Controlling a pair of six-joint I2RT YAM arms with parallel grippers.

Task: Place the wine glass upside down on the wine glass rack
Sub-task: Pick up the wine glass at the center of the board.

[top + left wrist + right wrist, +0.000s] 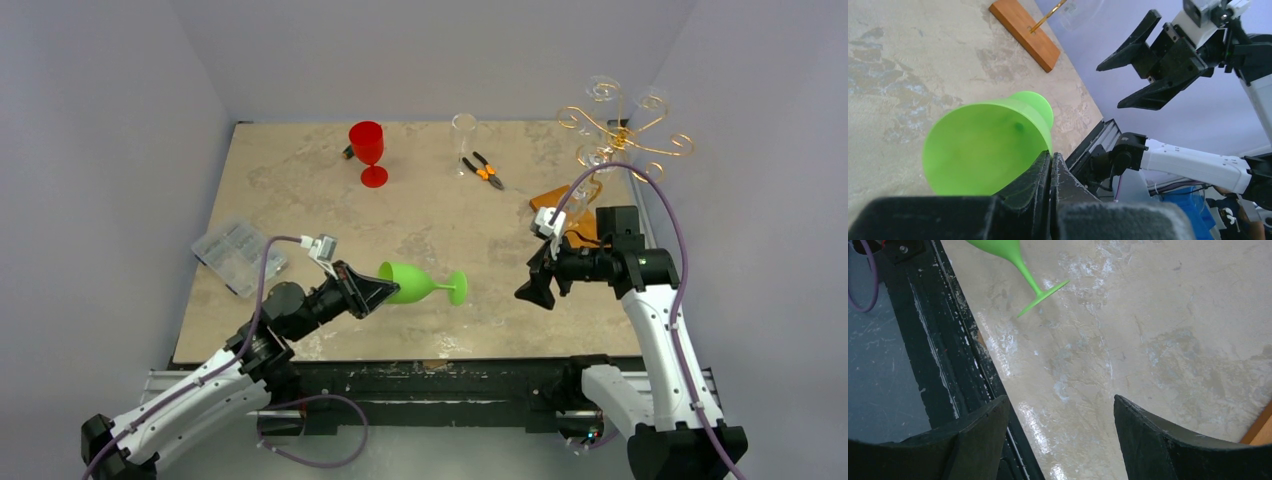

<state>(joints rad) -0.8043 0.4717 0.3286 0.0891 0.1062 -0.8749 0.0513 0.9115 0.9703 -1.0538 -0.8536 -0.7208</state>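
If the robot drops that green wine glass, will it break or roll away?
Probably no break: the green wine glass looks like opaque plastic, so likely light and tough. It could roll in a curve, since its bowl is round and wider than its foot.

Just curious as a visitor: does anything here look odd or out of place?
The green glass is tipped sideways, its rim pinched in the left gripper, while the red glass stands upright. Orange-handled pliers lie among the glasses, which looks out of place.
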